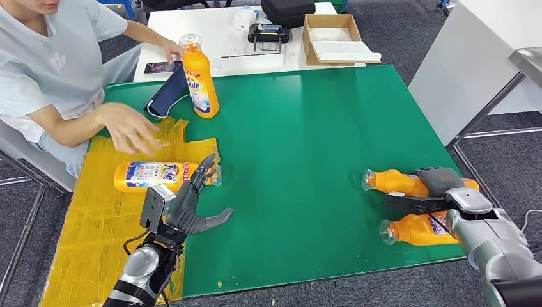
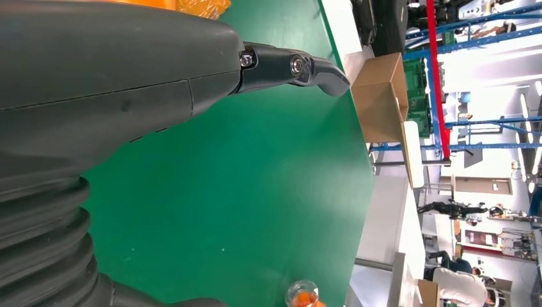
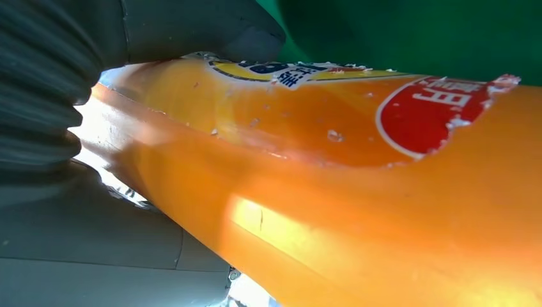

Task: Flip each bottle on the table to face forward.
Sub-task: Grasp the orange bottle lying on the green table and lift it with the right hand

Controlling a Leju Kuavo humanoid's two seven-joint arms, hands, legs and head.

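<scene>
An orange bottle (image 1: 200,78) stands upright at the back left of the green mat (image 1: 300,147). A second bottle (image 1: 156,176) lies label up on the yellow taped patch. My left hand (image 1: 192,206) is open just in front of it, with fingertips near its neck; its thumb (image 2: 319,71) reaches over bare mat. Two more orange bottles lie at the right: a farther one (image 1: 396,182) and a nearer one (image 1: 415,230). My right hand (image 1: 429,190) grips the farther one, fingers over it and thumb under. The orange bottle (image 3: 358,192) sits close against that thumb.
A seated person reaches a hand (image 1: 131,128) over the yellow patch beside the lying bottle. A blue pouch (image 1: 166,96) leans by the upright bottle. Behind, a white table carries a phone (image 1: 160,66), a black controller (image 1: 268,32) and a cardboard box (image 1: 332,38).
</scene>
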